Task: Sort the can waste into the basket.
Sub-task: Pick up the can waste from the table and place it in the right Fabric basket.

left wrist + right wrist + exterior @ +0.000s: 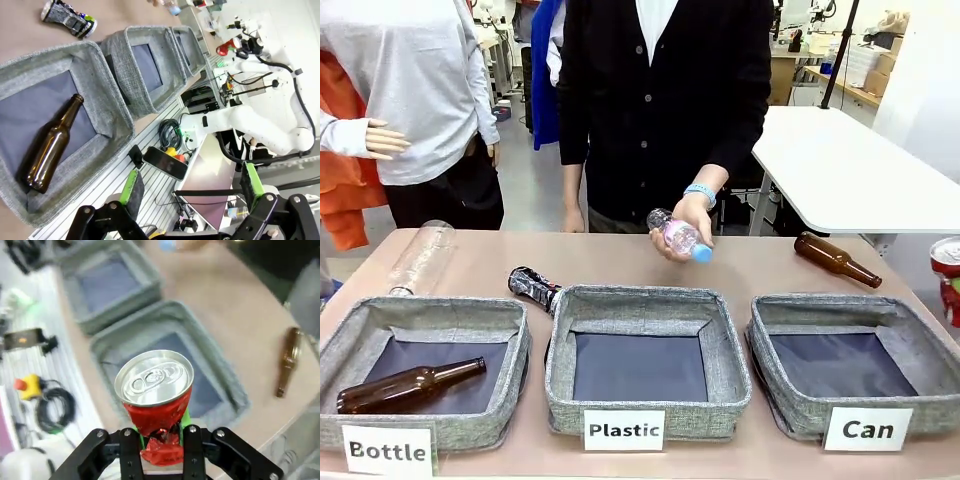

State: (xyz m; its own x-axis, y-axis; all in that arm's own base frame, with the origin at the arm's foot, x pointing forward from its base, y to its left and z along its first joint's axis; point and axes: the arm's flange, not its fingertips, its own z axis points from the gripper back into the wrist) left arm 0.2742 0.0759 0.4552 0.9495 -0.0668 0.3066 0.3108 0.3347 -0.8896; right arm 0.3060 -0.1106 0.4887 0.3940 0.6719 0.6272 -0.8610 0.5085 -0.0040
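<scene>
My right gripper [162,440] is shut on the red crushed can [155,395], whose silver top faces the wrist camera. It hangs above the grey "Can" basket [205,380]. In the front view this red can [947,260] shows at the right edge, above and right of the empty Can basket [790,415]. The black crushed can [533,287] lies on the table behind the gap between the Bottle and Plastic bins; it appears too in the left wrist view as the black can [70,17]. My left gripper [192,187] is open and holds nothing, high above the table.
The Bottle bin [510,380] holds a brown bottle [410,387]. The Plastic bin [560,380] sits in the middle. A person's hand [688,215] holds a small plastic bottle [678,236] over the table. Another brown bottle [835,259] and a clear bottle [420,258] lie behind.
</scene>
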